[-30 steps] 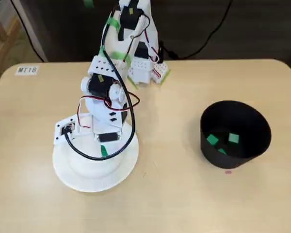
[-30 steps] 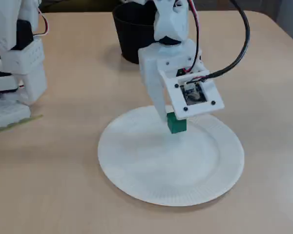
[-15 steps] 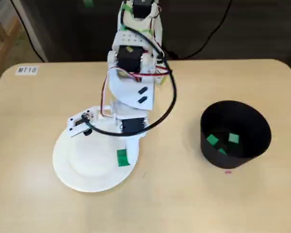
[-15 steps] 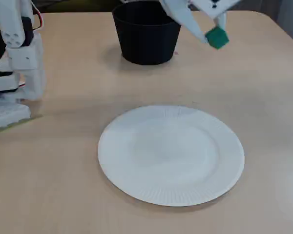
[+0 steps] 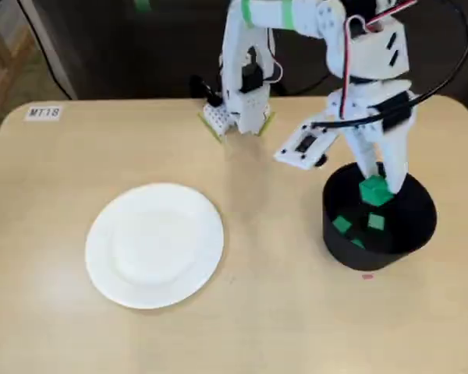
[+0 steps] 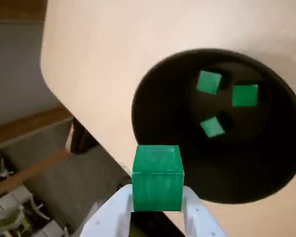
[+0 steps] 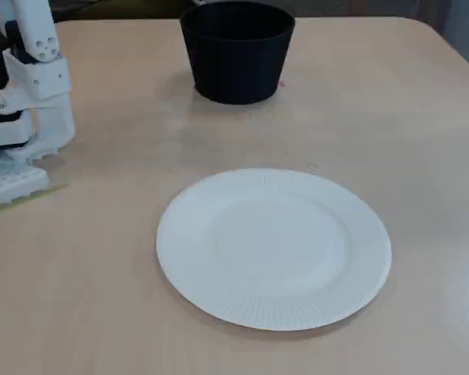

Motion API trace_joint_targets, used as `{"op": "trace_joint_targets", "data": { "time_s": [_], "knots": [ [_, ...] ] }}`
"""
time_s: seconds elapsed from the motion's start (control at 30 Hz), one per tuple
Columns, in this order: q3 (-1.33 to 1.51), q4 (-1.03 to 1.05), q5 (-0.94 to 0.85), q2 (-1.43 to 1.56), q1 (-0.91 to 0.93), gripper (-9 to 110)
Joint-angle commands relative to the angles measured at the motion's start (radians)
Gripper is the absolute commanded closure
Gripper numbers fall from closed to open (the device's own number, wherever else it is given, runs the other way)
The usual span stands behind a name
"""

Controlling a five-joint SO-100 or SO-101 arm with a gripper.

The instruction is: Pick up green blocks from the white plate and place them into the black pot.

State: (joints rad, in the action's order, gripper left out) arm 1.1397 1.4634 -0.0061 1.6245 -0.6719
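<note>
above the black pot, the gripper is hanging with its two fingers clamping narrowly on a green block. in the wrist view the pot's mouth is lying just ahead of and below the block, so releasing is looking like the next call. the block is showing as a clean, bright cube; three other green blocks are resting inside the pot.
</note>
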Motion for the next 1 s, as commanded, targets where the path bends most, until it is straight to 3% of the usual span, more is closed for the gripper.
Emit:
{"op": "trace_joint_targets", "data": {
  "time_s": [0.0,0.2,0.4,0.6,0.7,0.77,0.87,0.97],
  "knots": [
    [-0.031,0.028,0.028,0.003,-0.080,104],
    [-0.028,0.021,0.066,-0.118,-0.123,104],
    [-0.028,-0.054,0.029,-0.167,-0.086,96],
    [-0.028,-0.081,-0.046,-0.164,-0.031,66],
    [-0.028,-0.081,-0.072,-0.132,-0.005,61],
    [-0.040,-0.083,-0.081,-0.091,0.021,69],
    [-0.048,-0.133,-0.081,0.034,0.101,104],
    [-0.048,-0.224,-0.078,0.184,0.219,104]
  ]
}}
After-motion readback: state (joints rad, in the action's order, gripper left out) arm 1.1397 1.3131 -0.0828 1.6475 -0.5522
